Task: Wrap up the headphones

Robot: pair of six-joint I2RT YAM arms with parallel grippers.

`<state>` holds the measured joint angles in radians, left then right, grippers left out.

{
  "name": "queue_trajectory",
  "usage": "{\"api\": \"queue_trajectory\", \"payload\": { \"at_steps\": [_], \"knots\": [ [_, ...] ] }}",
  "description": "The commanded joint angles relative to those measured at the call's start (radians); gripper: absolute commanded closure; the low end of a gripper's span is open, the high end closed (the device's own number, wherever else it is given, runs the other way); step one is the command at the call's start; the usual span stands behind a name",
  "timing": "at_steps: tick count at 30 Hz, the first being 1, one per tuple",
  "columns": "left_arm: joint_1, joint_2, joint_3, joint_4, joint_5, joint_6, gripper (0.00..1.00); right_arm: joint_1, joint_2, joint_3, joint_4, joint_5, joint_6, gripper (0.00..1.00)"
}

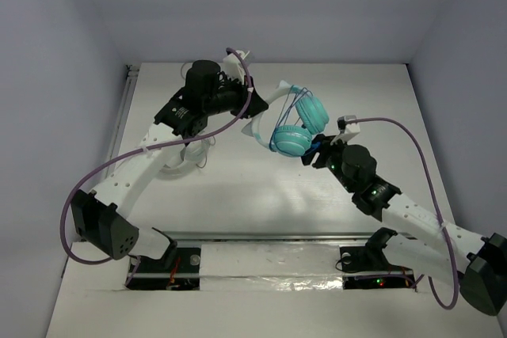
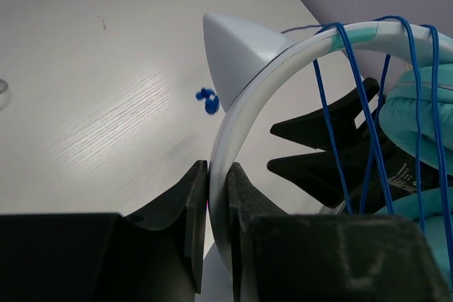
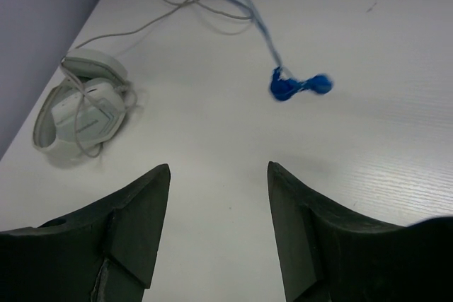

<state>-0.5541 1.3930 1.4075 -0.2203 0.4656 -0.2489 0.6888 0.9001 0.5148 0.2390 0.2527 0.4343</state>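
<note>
Left wrist shows the left gripper [image 2: 218, 175] clamped on the smooth, curved white band of the headphones [image 2: 248, 100]. The right gripper [image 3: 218, 175] has its black fingers spread apart.

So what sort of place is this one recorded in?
Most likely a robot lab workcell, not a home: a white table boxed in by plain pale walls, a left arm and right arm bolted at its near edge, and the headphones and a white coiled item as props.

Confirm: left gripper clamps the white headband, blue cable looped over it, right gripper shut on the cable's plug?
No. The right gripper is open and empty; the plug is ahead of it, untouched, per the right wrist view. The left gripper clamping the headband, cable looped over it, is correct.
</note>
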Motion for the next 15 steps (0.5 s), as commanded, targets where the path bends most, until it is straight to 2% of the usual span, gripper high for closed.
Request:
{"api": "queue_trajectory", "payload": {
  "at_steps": [1,7,10,15],
  "knots": [
    [0.003,-0.023,0.065,0.042,-0.019,-0.02,1.0,-0.008,0.016,0.05,0.062,0.053,-0.042,0.37],
    [0.003,-0.022,0.062,0.039,-0.013,-0.016,1.0,-0.008,0.189,0.083,0.153,-0.11,-0.046,0.36],
    [0.003,-0.025,0.059,0.027,-0.033,-0.007,1.0,-0.008,0.198,0.08,0.198,-0.179,-0.051,0.36],
    [0.003,-0.038,0.033,0.029,-0.021,-0.009,1.0,-0.008,0.232,0.079,0.328,-0.172,-0.077,0.36]
  ]
}}
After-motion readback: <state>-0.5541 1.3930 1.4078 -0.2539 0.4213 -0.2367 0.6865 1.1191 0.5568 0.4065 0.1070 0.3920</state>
